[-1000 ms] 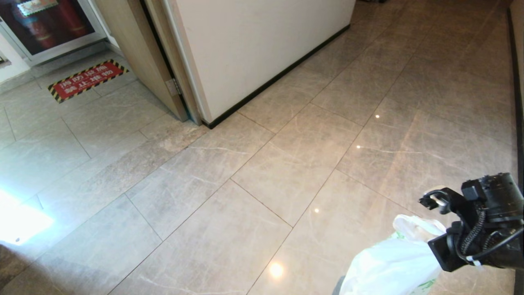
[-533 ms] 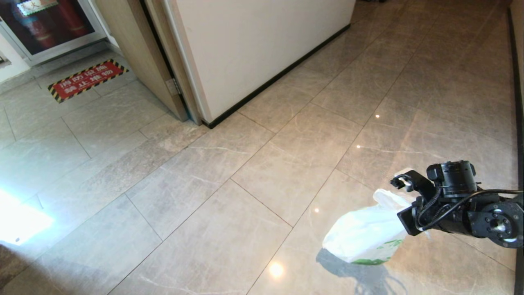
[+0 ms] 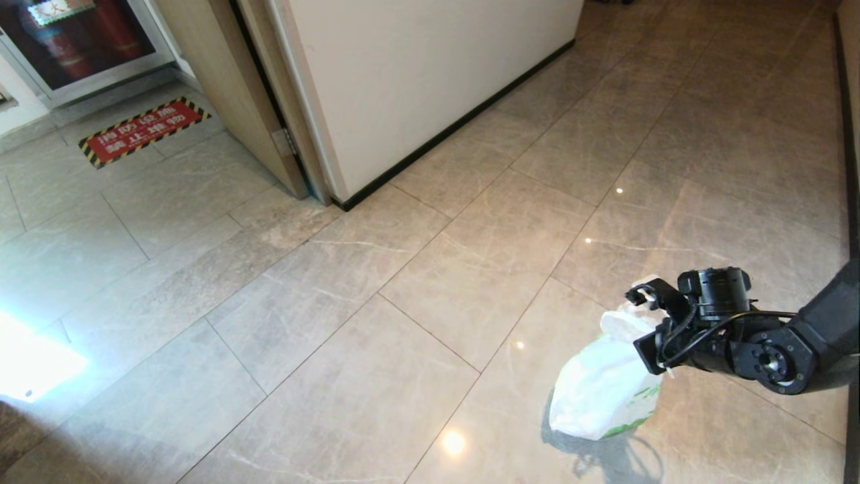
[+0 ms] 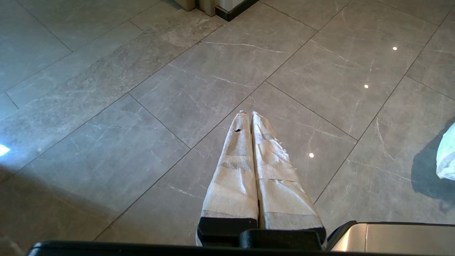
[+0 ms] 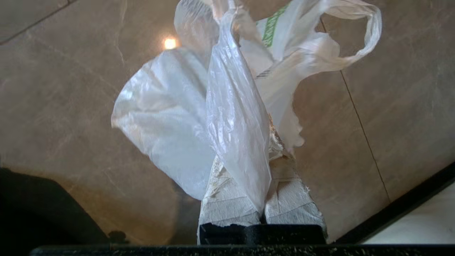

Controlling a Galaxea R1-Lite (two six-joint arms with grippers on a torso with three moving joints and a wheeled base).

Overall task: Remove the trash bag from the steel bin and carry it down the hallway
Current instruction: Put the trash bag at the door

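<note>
The trash bag (image 3: 605,393) hangs white and crinkled at the right side of the hallway floor (image 3: 376,282), its bottom down at the tiles with a dark shadow pooled under it, green print showing along its lower edge. The right gripper (image 5: 263,199) has it: the padded jaws are pressed together on a twist of thin plastic, and a loop handle flops loose beyond them. In the head view that right gripper (image 3: 650,319) reaches in from the right edge, black wrist and cable above the bag. The floor is glossy beige-grey marble-look tile, ceiling lights dotting it with bright spots, grout lines running diagonally. Up ahead, an off-white wall (image 3: 416,74) with a black baseboard (image 3: 457,128) ends at a corner, and a pale wood door frame (image 3: 228,87) stands just beside it. Further left, a red floor sticker (image 3: 142,130) with yellow-black hazard edging lies on the tiles before a glazed cabinet (image 3: 80,40). A glare patch burns at the left edge. The left gripper (image 4: 249,119) hovers over bare tiles, its wrapped jaws closed together with nothing between them; a sliver of the bag (image 4: 447,156) shows at that view's edge.
</note>
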